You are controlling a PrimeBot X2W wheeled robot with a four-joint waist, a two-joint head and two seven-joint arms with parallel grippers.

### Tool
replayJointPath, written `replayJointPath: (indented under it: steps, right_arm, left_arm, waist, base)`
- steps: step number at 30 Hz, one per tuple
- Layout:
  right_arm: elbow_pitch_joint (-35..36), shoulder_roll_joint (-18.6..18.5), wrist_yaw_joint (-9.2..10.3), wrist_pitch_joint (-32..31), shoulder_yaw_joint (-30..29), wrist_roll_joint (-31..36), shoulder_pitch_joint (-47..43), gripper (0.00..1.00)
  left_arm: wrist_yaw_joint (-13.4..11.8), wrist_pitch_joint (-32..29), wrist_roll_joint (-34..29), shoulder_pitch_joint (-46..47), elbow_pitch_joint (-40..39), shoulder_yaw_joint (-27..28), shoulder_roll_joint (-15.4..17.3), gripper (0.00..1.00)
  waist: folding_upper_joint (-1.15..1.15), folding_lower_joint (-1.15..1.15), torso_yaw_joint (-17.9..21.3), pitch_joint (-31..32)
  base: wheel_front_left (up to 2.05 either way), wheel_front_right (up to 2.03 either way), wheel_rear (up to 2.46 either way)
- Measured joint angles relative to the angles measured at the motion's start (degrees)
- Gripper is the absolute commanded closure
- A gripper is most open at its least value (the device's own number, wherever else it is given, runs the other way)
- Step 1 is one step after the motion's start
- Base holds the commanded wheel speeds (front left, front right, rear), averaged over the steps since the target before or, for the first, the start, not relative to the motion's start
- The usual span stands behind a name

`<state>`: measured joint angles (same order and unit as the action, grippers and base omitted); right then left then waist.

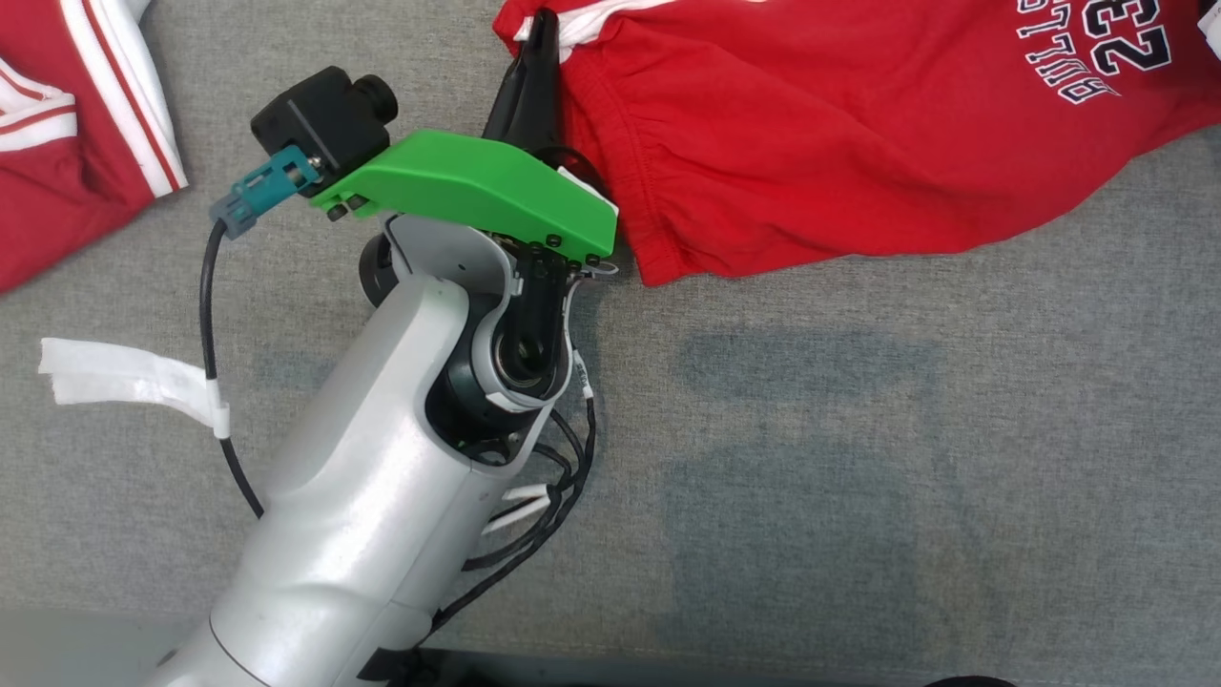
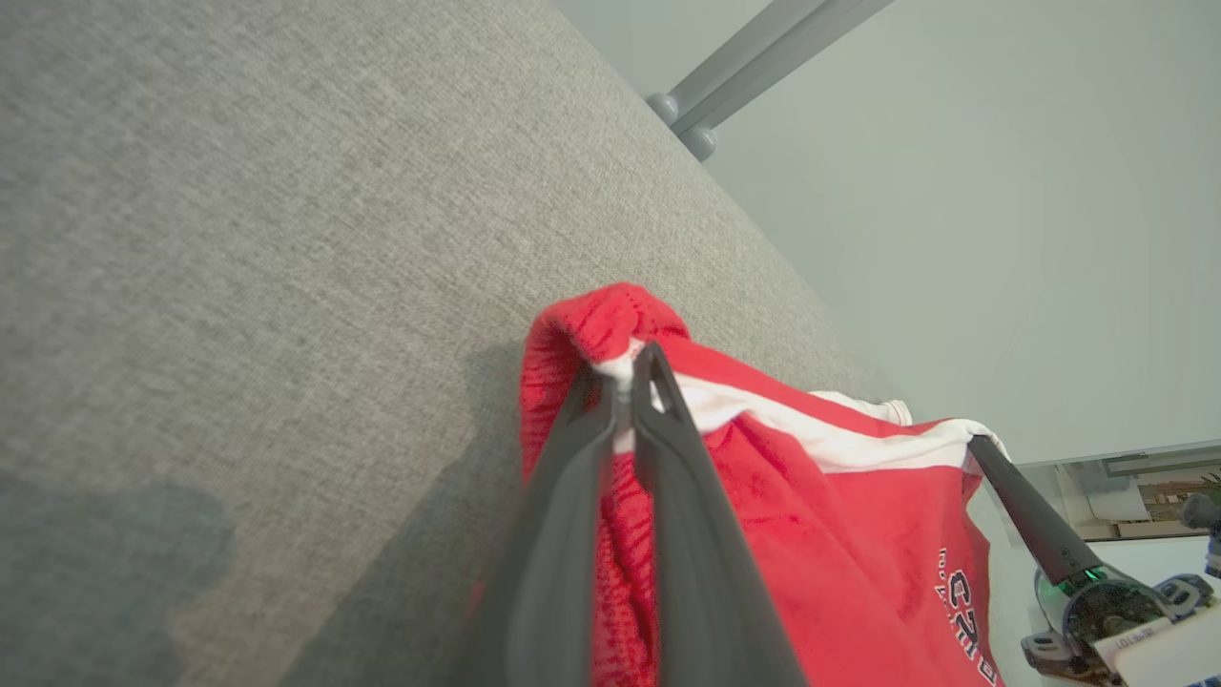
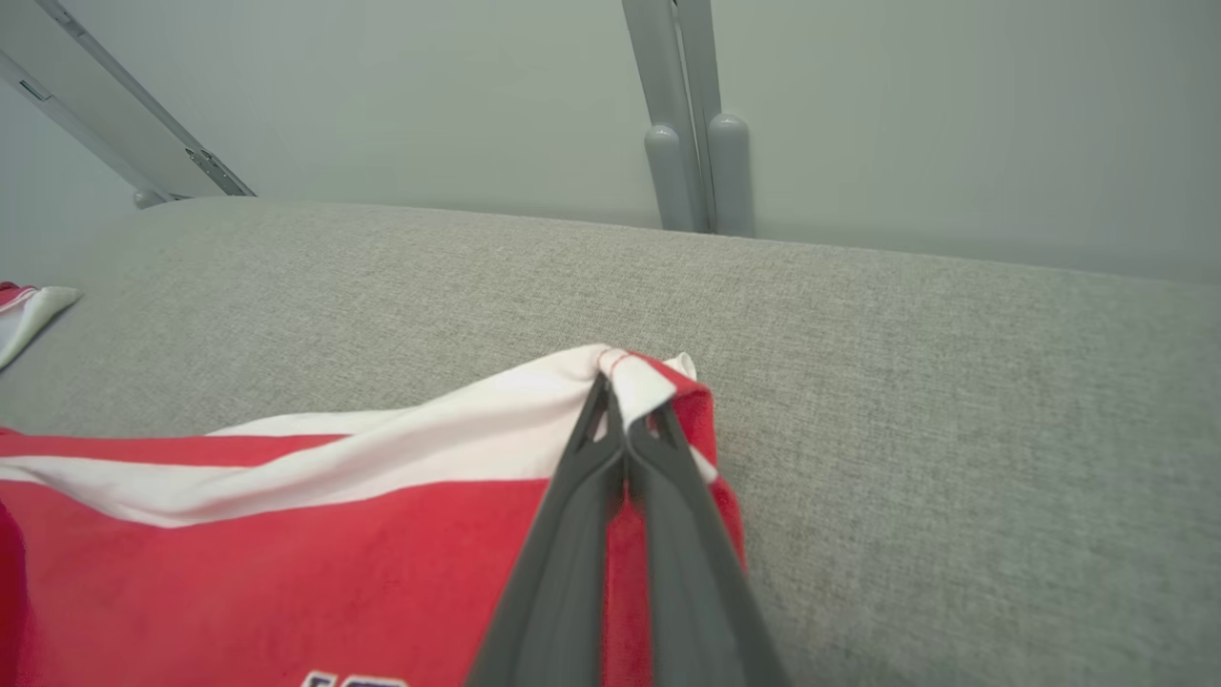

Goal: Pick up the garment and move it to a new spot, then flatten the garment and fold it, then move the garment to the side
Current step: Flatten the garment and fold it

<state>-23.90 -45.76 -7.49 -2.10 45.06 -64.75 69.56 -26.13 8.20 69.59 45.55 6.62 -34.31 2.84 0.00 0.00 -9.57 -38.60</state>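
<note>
The garment is red with a white band and dark printed lettering, and it lies stretched across the top right of the grey surface. My left gripper reaches up to its left corner. In the left wrist view that gripper is shut on the bunched red and white edge of the garment. My right gripper pinches the far corner there. In the right wrist view it is shut on the white-banded corner of the garment, which is lifted slightly off the surface.
A second red and white garment lies at the top left. A strip of white tape is stuck to the black camera cable left of my forearm. Grey metal posts and a pale wall stand behind the far edge.
</note>
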Motion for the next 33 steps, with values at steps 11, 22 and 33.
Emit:
replayJointPath:
  steps: [11, 22, 33]
  right_arm:
    - [-2.3, 0.4, -0.01, 6.8, 7.7, 3.3, 2.6, 0.00]
    - [11.9, -9.5, -0.01, 3.0, 14.5, -2.4, 3.1, 0.00]
    - [5.6, -11.7, -0.01, -2.6, 16.0, -5.7, -0.2, 0.00]
  left_arm:
    - [-0.7, 2.2, 0.2, 0.9, 2.4, -2.2, 0.3, 0.00]
    - [-6.9, 1.2, -13.2, -2.9, -9.1, -10.8, 15.8, 0.00]
    - [-14.4, 3.8, -29.1, -5.2, -17.2, -19.1, 26.0, 0.00]
  waist:
    - [0.00, 0.00, 0.4, 1.0]
    - [0.00, 0.00, 4.6, 3.4]
    - [0.00, 0.00, 3.9, 5.9]
  base:
    - [0.00, 0.00, 0.00]
    - [0.00, 0.00, 0.00]
    - [0.00, 0.00, 0.00]
